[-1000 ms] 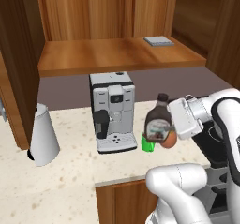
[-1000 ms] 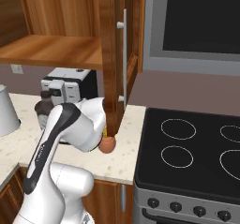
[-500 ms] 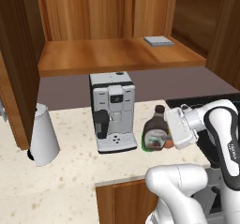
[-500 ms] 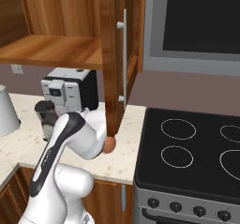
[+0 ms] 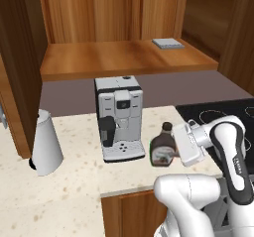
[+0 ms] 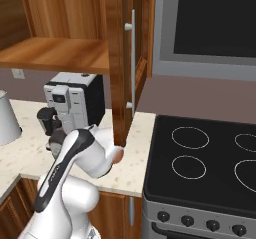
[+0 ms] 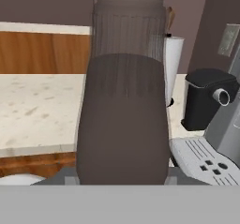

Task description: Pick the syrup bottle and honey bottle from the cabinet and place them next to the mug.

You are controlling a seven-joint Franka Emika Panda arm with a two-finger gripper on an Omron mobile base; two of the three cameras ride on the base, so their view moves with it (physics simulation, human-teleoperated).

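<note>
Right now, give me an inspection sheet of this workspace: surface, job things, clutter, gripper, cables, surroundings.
Surface: speckled beige counter, no spills seen.
Job's things: syrup bottle upright, low over or on the counter right of the coffee machine; cabinet open, its shelf holding a flat grey item. Mug and honey bottle: cannot place them.
Clutter: white paper towel roll at the counter's left.
Grippers: gripper shut on the syrup bottle.
Cables: nothing seen.
Surroundings: black stove to the right, wall outlet.
</note>
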